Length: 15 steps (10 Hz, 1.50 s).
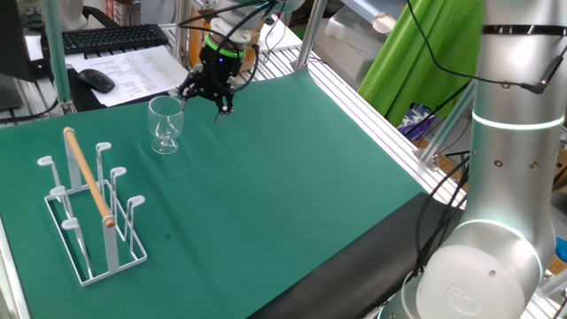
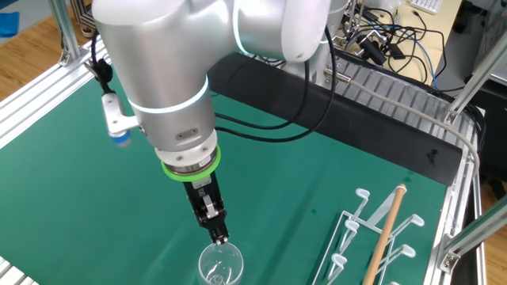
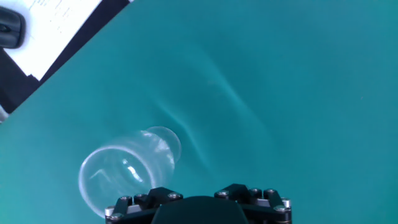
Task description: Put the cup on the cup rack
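On the green mat (image 1: 292, 195), the largest thing is the silver robot arm (image 2: 170, 95), reaching steeply down toward the far side of the table. Next in size, the white wire cup rack (image 1: 89, 213) with its wooden rod handle (image 1: 87, 177) stands well apart from the arm, every peg bare. The gripper (image 1: 205, 91) hangs just beside the clear stemmed glass (image 1: 165, 124), its fingers spread wide with nothing between them. The glass stands upright on its foot, near the mat's far edge and off to one side of the hand; in the hand view its rim (image 3: 118, 180) sits left of the gripper's centre, not between the fingers.

The main risk, as I judge it, is that offset: a descent from here could bring one finger (image 2: 218, 229) down onto the rim and tip the glass. Thin, clear and top-heavy, it would roll easily. A grip taken too high on the rounded bowl might also slip.
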Available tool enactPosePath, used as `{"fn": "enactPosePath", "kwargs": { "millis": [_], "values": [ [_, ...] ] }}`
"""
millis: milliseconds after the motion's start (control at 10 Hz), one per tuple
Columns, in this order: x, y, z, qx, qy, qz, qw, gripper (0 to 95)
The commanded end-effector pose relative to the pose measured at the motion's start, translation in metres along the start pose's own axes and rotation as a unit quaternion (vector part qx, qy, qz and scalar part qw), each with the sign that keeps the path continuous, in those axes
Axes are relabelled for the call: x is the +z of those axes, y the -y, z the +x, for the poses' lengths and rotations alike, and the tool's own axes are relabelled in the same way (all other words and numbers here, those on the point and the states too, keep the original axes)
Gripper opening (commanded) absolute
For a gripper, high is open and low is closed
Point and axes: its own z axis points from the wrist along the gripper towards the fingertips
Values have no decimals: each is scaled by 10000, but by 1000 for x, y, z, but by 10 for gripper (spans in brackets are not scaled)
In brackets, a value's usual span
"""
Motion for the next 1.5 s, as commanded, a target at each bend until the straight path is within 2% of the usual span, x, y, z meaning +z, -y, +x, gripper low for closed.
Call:
{"fn": "enactPosePath", "kwargs": {
  "millis": [100,200,300,700,900,1000,1100,1500],
  "values": [
    [0,0,1,-14,28,-17,10000,760],
    [0,-1,0,-8,28,-24,10000,760],
    [2,-3,-3,-24,41,-29,10000,570],
    [9,-9,-4,14,172,-94,9998,570],
    [12,-13,0,30,233,-137,9996,190],
    [13,-15,3,74,284,-174,9994,190],
    [14,-17,5,102,326,-209,9992,0],
    [16,-20,3,150,348,-226,9990,0]
  ]
}}
